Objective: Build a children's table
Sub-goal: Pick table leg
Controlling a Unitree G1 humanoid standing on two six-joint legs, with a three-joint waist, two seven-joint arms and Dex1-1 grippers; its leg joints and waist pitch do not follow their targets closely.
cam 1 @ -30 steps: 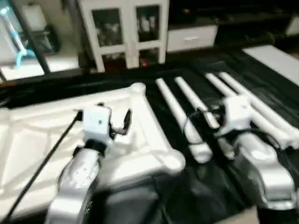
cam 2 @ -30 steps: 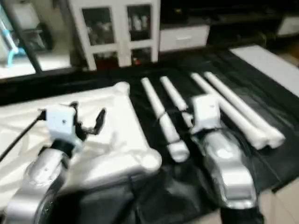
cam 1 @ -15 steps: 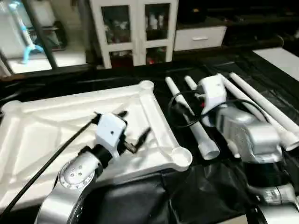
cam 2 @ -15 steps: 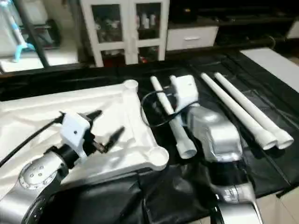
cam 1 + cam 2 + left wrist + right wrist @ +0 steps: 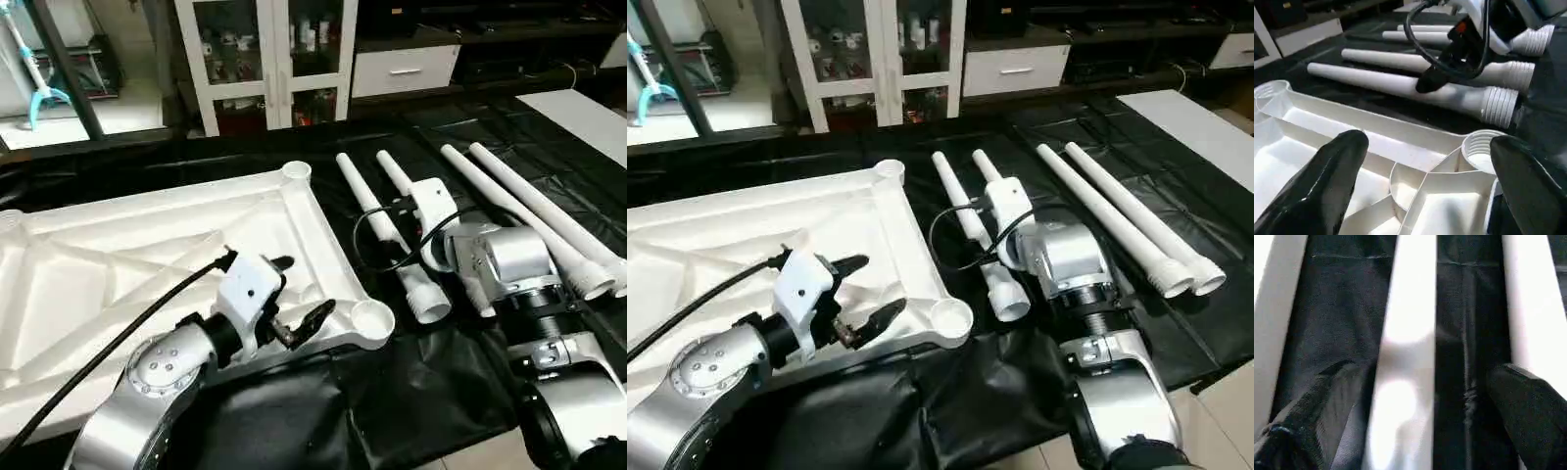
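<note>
White ribbed plastic square top (image 5: 147,245) underside-up on crinkled black sheet (image 5: 411,392); four tapered white tube legs (image 5: 1117,211) parallel, threaded ends toward near edge. Left gripper (image 5: 299,294), right gripper (image 5: 1415,431) agape, empty.

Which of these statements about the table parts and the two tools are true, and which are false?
1. Four legs lie on the black sheet. True.
2. The table top lies with its ribbed underside up. True.
3. The left tool holds a leg. False: it is open over the top's near corner socket.
4. A leg already stands in a socket. False: all lie flat.
5. The right tool is open above a leg. True.
</note>
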